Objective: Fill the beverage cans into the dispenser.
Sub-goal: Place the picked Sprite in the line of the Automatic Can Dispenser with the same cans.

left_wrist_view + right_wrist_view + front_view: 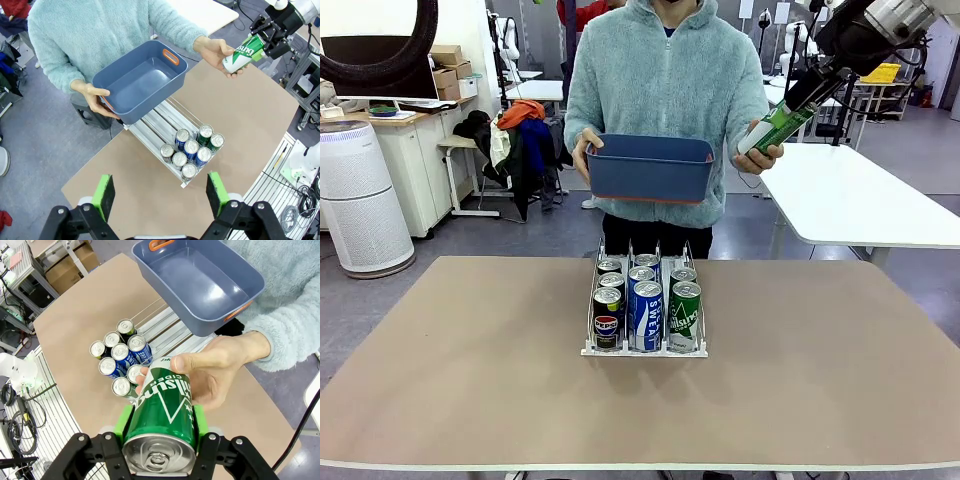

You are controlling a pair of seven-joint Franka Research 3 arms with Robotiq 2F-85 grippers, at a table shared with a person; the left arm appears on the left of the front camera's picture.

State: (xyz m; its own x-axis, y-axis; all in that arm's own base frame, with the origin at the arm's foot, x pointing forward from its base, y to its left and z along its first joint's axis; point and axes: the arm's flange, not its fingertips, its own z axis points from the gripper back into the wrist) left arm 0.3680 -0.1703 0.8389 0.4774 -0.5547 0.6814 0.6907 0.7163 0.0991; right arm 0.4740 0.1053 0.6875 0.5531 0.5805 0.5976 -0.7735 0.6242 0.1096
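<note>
A green beverage can (pixel 778 126) hangs above the table's far right, with my right gripper (pixel 800 106) shut on its top end. The person's hand (pixel 760 155) holds the lower end of the same can. In the right wrist view the green can (pixel 162 407) sits between my green pads (pixel 123 420), with the hand (pixel 220 370) around its far end. The dispenser (pixel 645 352) stands mid-table with several cans (pixel 647 305) in its three lanes. My left gripper (pixel 160 195) hovers open high up to the left of the dispenser (pixel 159 120), holding nothing.
The person stands at the far edge holding an empty blue bin (pixel 650 168) in the other hand, above the dispenser's rear end. A white table (pixel 860 195) stands behind at the right. Bare tabletop (pixel 450 340) lies on both sides of the dispenser.
</note>
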